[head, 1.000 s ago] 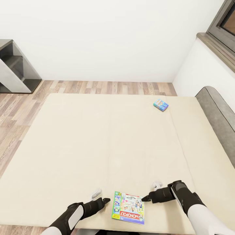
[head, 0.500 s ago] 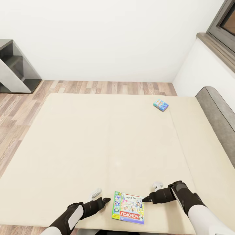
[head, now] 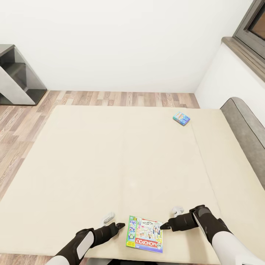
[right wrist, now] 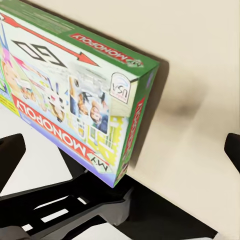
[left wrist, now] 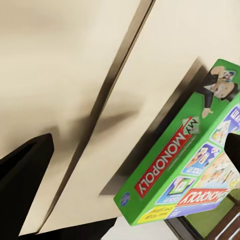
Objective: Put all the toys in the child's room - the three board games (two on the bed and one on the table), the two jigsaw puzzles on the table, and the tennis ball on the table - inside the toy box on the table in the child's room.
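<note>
Monopoly box (head: 144, 233) between open fingers (head: 119, 225)

a: the head view is bright and even, a flat rendered light with no glare; the bed (head: 121, 154) and the wall (head: 125, 40) read pale and almost washed out.

b: shadows there are faint, just a thin dark line under the monopoly box (head: 145, 234). edges stay sharp, and the room's lines lean outward toward the corners.

a: the left wrist view is softer. a blurred grey shadow lies on the bed beside the box (left wrist: 185, 165), and the bed's edge looks smeared.

b: in the right wrist view the box (right wrist: 75, 95) prints crisply, with a soft shadow patch on the bed next to it.
</note>
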You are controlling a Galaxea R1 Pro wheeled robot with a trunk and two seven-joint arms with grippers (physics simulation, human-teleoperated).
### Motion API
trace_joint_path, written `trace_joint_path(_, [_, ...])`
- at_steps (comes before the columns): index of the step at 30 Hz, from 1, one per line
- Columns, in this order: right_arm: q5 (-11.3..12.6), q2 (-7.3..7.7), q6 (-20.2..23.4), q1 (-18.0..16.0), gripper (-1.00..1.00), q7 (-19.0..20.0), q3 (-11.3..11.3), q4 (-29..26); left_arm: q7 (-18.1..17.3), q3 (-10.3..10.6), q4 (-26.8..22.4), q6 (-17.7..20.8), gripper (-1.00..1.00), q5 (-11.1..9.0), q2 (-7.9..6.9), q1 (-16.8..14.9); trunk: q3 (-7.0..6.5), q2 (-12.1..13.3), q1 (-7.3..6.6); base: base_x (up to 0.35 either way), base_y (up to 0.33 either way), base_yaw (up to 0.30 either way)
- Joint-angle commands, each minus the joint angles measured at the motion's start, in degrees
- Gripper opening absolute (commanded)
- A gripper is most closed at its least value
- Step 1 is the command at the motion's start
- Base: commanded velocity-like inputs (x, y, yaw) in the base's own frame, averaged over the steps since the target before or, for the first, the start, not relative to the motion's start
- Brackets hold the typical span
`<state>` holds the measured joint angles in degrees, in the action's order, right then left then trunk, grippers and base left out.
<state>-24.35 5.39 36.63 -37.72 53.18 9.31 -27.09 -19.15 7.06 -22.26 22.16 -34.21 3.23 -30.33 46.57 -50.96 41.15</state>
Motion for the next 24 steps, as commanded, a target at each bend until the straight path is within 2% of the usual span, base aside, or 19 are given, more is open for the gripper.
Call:
trace_joint_path(1, [-0.5, -0.07, 0.3, 0.0, 1.0, 0.4, 0.5, 0.0, 0.1, 0.3, 0.1, 0.3, 1.0, -0.1, -0.03, 0.0, 0.04, 0.0, 0.01, 0.0, 0.0, 0.0])
trace_joint_path(24, [0.3, -0.47, 0.1, 0.0, 1.0, 0.0, 0.8, 0.4, 0.0, 0.3, 0.5, 0.4, 1.0, -0.1, 0.02, 0.0, 0.2, 0.0, 0.01, 0.0, 0.0, 0.0])
